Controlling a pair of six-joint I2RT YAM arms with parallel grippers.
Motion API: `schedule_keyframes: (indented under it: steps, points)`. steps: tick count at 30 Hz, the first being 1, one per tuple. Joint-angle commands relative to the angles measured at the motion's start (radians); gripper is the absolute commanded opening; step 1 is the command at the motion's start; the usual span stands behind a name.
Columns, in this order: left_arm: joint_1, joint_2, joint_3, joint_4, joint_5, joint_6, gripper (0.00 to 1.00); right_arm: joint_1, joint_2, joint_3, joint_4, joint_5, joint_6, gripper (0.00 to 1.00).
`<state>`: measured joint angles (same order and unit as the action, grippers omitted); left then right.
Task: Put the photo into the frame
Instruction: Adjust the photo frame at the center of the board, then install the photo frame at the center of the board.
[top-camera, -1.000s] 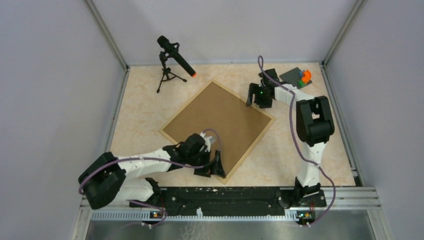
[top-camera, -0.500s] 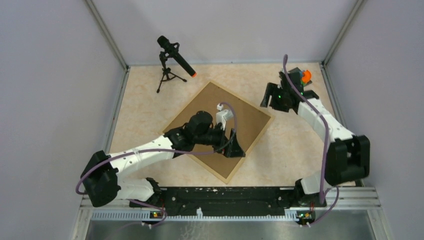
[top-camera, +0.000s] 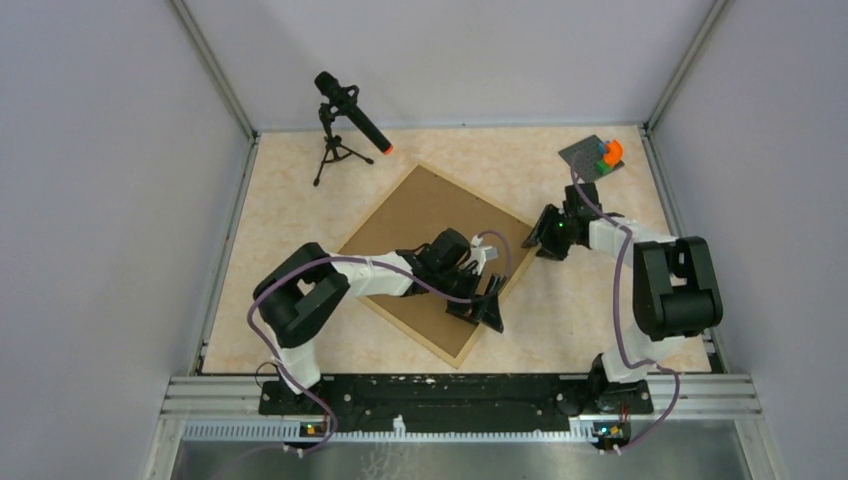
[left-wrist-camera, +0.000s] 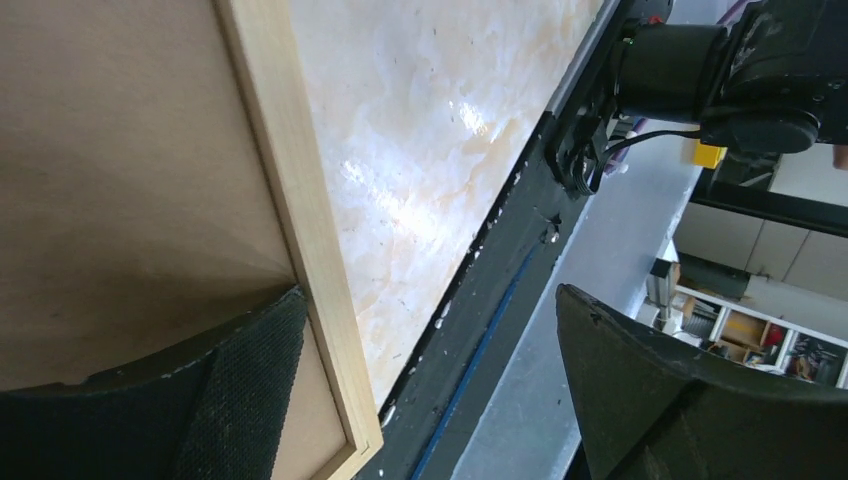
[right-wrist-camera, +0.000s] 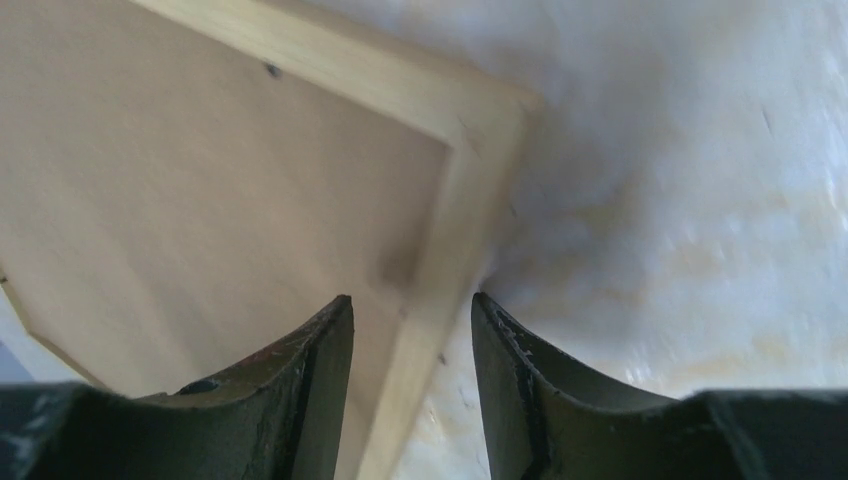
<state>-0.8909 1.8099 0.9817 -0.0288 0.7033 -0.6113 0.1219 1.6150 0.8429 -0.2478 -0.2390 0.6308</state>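
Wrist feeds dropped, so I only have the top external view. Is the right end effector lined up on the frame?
Observer: Yes, the right end effector straddles a strip of the frame beside its corner.
Operator: Clamped?
Observer: No, backing board shows between one finger and the strip.
Operator: And the left end effector?
Observer: Wide open, one finger over the backing board, the other beyond the frame's edge.

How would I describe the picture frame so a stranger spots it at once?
On the marbled beige table, look at the middle. The frame lies flat there, turned like a diamond. It is the largest thing, a pale wood rim around a brown board, unlike the black microphone or the small grey plate.
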Motion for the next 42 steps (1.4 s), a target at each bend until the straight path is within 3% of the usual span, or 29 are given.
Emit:
schedule_keyframes:
  steps: [1, 8, 13, 18, 21, 27, 30, 34, 42]
  points:
    - [-0.021, 0.032, 0.021, 0.061, -0.006, -0.023, 0.96, 0.003, 0.124, 0.106, 0.086, -0.101, -0.074, 0.46]
    - [-0.107, 0.204, 0.137, 0.17, 0.143, -0.13, 0.97, 0.015, 0.206, 0.23, 0.073, -0.224, -0.178, 0.46]
    - [-0.092, 0.217, 0.269, 0.095, 0.127, -0.104, 0.99, 0.021, 0.241, 0.316, 0.009, -0.265, -0.25, 0.49]
    - [0.066, 0.117, 0.32, -0.024, 0.08, -0.05, 0.99, -0.016, 0.222, 0.365, -0.109, -0.184, -0.272, 0.57]
    - [0.216, 0.065, 0.25, 0.02, 0.123, -0.103, 0.99, -0.088, 0.192, 0.286, -0.01, -0.352, -0.185, 0.58]
    - [0.307, 0.115, 0.254, -0.036, 0.121, -0.065, 0.93, -0.1, 0.204, 0.28, -0.05, -0.359, -0.199, 0.43]
    - [0.315, 0.145, 0.248, -0.039, 0.101, -0.06, 0.85, -0.096, 0.213, 0.273, -0.064, -0.326, -0.211, 0.32]
    - [0.337, 0.167, 0.202, -0.029, 0.05, -0.079, 0.72, -0.06, 0.261, 0.282, -0.107, -0.276, -0.245, 0.29]
    - [0.369, 0.194, 0.106, 0.055, 0.067, -0.159, 0.65, -0.01, 0.292, 0.297, -0.168, -0.149, -0.272, 0.29]
